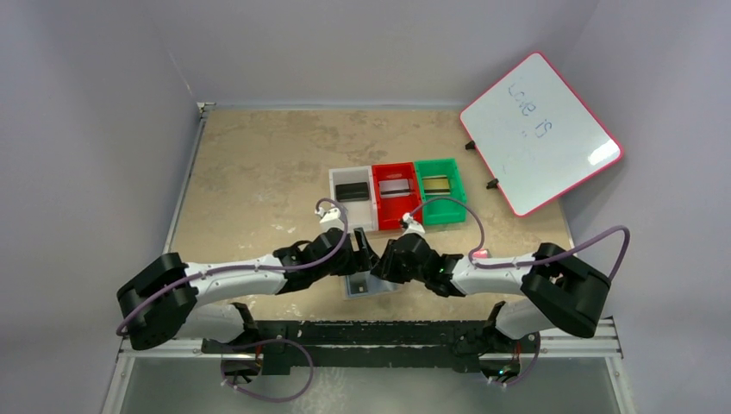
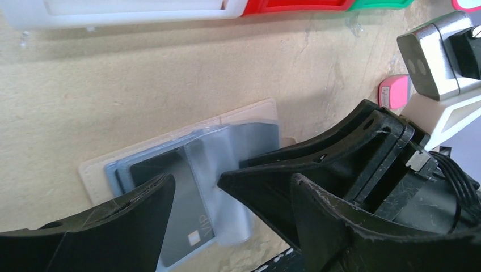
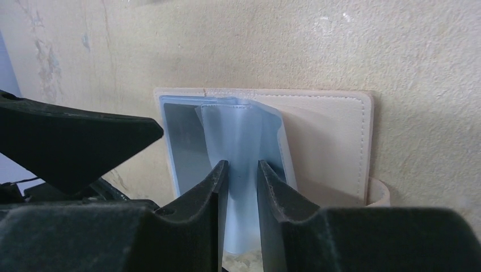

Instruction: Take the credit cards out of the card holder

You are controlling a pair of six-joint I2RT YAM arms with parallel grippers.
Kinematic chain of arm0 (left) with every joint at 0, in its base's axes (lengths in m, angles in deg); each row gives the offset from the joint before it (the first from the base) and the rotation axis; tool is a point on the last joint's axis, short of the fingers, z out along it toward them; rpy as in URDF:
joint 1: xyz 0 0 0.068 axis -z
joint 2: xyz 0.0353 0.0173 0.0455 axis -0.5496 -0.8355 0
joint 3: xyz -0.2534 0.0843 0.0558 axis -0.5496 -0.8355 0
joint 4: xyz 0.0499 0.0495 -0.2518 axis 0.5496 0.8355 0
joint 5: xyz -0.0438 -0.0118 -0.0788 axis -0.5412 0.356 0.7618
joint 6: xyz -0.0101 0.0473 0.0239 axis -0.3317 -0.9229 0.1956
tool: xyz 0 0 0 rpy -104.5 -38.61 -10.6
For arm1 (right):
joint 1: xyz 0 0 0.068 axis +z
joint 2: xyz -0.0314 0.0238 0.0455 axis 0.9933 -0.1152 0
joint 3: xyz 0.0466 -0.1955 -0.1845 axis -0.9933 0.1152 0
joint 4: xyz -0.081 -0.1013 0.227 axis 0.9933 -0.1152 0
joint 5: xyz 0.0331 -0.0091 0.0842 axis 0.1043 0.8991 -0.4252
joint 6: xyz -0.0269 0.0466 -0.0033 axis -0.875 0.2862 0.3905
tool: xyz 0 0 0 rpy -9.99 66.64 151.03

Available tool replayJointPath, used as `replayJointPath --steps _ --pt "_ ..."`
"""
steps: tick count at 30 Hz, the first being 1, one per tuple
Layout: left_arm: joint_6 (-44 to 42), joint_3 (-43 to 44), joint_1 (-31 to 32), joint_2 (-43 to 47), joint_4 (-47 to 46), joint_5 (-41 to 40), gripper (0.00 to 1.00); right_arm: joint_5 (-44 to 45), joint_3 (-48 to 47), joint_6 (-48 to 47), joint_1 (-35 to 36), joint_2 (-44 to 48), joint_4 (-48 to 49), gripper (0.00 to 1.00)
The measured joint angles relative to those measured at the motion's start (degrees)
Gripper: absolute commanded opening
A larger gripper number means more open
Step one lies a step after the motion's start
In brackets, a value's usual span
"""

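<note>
The right tool [image 3: 243, 165] is nearly pressed together. Its two black fingers pinch a translucent pale-blue plastic sleeve [image 3: 241, 133] that stands up from the middle of the open card holder [image 3: 332, 141]. The card holder is a flat tan-beige wallet with stitched edges and a grey-blue lining. The left tool [image 2: 231, 180] is spread wide and grips nothing. One of its fingers hangs over the left part of the wallet and the other sits close beside the right tool. Whether either finger touches the wallet cannot be told.

The card holder lies open and flat on the mottled beige counter [image 1: 259, 172], at the near centre, directly under the two meeting tools. A dark grey credit card [image 2: 176, 209] with a small chip sits in a pocket on its left half, partly under the lifted sleeve. The right tool's fingers hide much of the wallet's middle from the left wrist camera.

Just beyond the tools stand three small bins in a row. On the left is a clear-white plastic bin [image 1: 338, 200] with a black card [image 1: 352, 191] in it. In the middle is a red bin [image 1: 379, 200] with a silvery card [image 1: 396, 186]. On the right is a green bin [image 1: 457, 197] with a dull gold card [image 1: 436, 184]. A small pink-red block [image 2: 394, 90] lies on the counter to the right of the tools. A pink-framed whiteboard [image 1: 539, 134] leans at the far right.
</note>
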Motion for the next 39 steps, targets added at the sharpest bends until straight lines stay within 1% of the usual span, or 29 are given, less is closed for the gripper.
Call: replayJointPath --steps 5,15,21,26,39 --pt "2.12 0.92 2.14 -3.17 -2.10 -2.10 0.72 -0.35 1.86 1.38 -0.85 0.42 2.73 0.28" --pt "7.96 0.57 4.94 -7.04 -7.37 -5.68 0.64 -1.49 5.92 5.81 -2.43 1.73 7.98 0.29" --pt "11.63 -1.03 6.36 -8.87 -11.39 -7.74 0.63 -0.92 7.10 8.04 -2.80 3.52 7.28 0.32" --pt "13.09 -1.11 7.23 -8.98 -11.98 -9.42 0.65 0.11 7.98 8.98 -2.82 5.79 6.36 0.33" --pt "13.66 -0.22 7.63 -12.24 -14.64 -9.18 0.64 2.14 8.63 11.19 -2.93 8.07 3.28 0.33"
